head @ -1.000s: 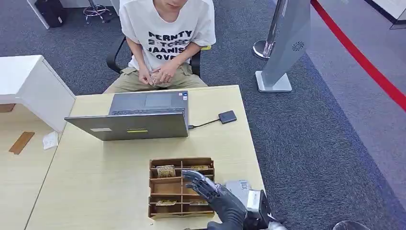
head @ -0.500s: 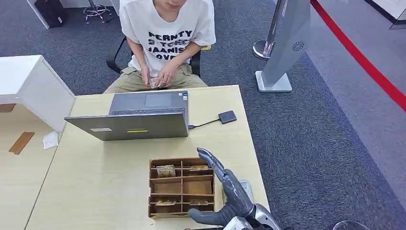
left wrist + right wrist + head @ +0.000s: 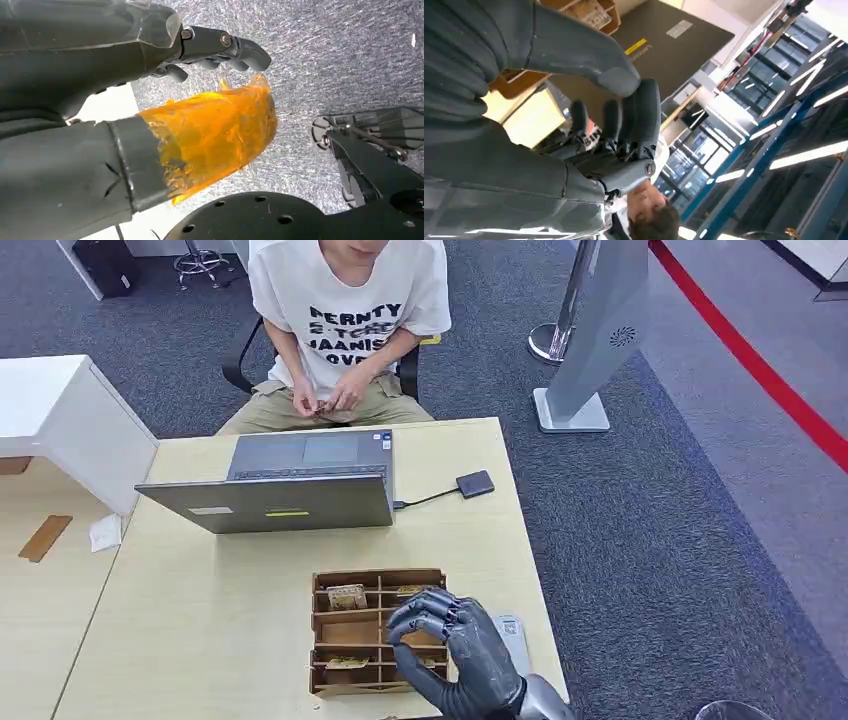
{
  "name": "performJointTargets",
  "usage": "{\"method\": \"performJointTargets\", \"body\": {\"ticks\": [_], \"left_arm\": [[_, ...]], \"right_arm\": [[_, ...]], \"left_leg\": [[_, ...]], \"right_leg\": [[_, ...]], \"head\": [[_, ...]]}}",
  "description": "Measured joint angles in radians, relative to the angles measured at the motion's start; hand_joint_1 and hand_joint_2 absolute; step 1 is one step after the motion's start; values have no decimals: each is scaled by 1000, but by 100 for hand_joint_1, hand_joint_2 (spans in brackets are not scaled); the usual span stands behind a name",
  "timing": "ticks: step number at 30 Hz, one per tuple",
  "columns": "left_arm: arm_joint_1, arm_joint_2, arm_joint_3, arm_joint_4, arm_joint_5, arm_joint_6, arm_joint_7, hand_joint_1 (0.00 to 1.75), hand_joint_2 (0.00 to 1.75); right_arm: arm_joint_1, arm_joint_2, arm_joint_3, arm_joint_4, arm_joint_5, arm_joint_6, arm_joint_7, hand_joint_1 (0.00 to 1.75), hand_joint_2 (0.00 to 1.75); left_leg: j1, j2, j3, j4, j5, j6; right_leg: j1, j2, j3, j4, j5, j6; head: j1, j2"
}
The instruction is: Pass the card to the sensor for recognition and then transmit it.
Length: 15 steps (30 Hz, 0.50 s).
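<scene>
A wooden compartment box [image 3: 365, 632] sits near the table's front edge, with cards [image 3: 346, 596] lying in several of its slots. My right hand [image 3: 452, 650] hovers over the box's right-hand slots; its fingers [image 3: 425, 608] curl downward and the thumb nearly meets the index fingertip, with no card seen between them. In the right wrist view the thumb [image 3: 589, 62] and fingers [image 3: 639, 115] bend toward each other above the box [image 3: 574, 12]. The sensor, a small dark reader [image 3: 475, 483], lies beyond the box, cabled to the laptop [image 3: 290, 488]. My left hand [image 3: 150, 115] hangs over carpet, holding nothing.
A person [image 3: 345, 320] sits behind the table with both hands in their lap. A small pale device [image 3: 511, 632] lies just right of the box. A white cabinet [image 3: 70, 425] stands at the left, and a grey stand [image 3: 590, 350] on the carpet at the right.
My right hand, open over the box's right edge half a second ago, has shifted slightly and curled its fingers downward. The person's hands shifted slightly.
</scene>
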<state>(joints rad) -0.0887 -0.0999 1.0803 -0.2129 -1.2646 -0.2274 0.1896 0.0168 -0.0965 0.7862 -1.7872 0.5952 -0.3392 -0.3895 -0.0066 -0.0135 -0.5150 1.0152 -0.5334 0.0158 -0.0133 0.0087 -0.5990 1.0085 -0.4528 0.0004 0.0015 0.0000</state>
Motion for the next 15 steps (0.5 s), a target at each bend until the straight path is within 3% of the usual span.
{"method": "performJointTargets", "body": {"ticks": [4, 8, 10, 13, 15], "left_arm": [[0, 0, 0, 0, -4, 0, -3, 0, 0], [0, -1, 0, 0, -10, 0, -3, 0, 0], [0, -1, 0, 0, -10, 0, -3, 0, 0], [0, -3, 0, 0, -12, 0, -3, 0, 0], [0, -3, 0, 0, -13, 0, -3, 0, 0]], "right_arm": [[-30, -4, 26, 23, 92, -48, 40, 168, 175], [-58, -11, 54, 58, 161, -75, 79, 115, 175], [-69, -12, 64, 76, 195, -92, 108, 65, 175], [-89, -13, 75, 112, 238, -112, 142, 51, 175], [-101, -13, 81, 133, 259, -122, 161, 51, 175]], "left_leg": [[0, 0, 0, 0, 0, 0], [0, 0, 0, 0, 0, 0], [0, 0, 0, 0, 0, 0], [0, 0, 0, 0, 0, 0], [0, 0, 0, 0, 0, 0]], "right_leg": [[0, 0, 0, 0, 0, 0], [0, 0, 0, 0, 0, 0], [0, 0, 0, 0, 0, 0], [0, 0, 0, 0, 0, 0], [0, 0, 0, 0, 0, 0]], "head": [[0, 0], [0, 0], [0, 0], [0, 0], [0, 0]]}}
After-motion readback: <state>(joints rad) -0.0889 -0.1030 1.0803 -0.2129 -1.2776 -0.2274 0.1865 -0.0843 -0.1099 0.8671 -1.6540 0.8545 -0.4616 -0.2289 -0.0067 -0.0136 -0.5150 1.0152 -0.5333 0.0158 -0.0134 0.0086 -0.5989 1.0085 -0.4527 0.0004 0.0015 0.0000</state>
